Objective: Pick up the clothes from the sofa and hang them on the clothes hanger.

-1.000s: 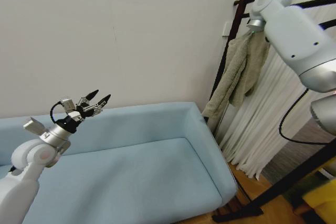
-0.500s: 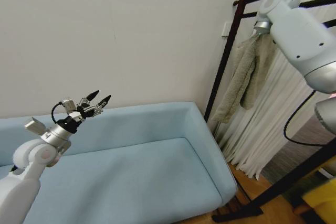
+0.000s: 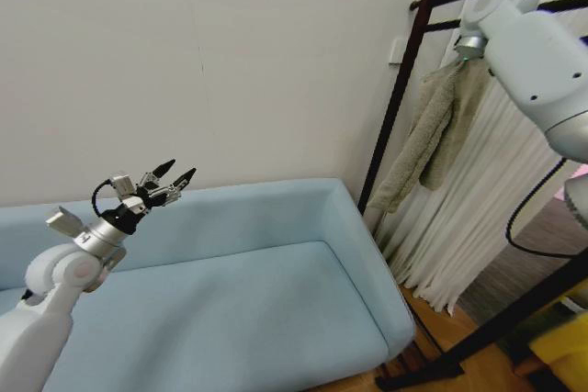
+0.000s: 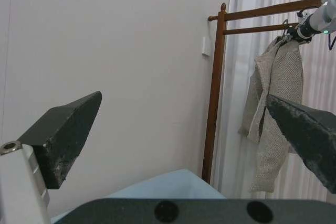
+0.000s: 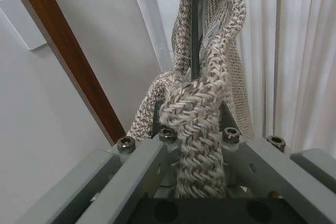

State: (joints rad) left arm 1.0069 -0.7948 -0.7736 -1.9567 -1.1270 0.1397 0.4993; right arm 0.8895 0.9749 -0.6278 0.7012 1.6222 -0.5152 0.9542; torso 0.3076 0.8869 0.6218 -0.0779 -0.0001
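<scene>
Blue sofa (image 3: pixel 257 309) beside seemingly wooden rack (image 3: pixel 396 98)

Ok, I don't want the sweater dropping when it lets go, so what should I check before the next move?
1. Right gripper shut on the knitted sweater: ok, knit bunched in its grip.
2. Knitted sweater hanging clear of the sofa: ok.
3. Knitted sweater draped over the lower bar: cannot tell; its top is at bar height.
4. Left gripper away from the clothes rack: ok, open, over the sofa backrest.
</scene>
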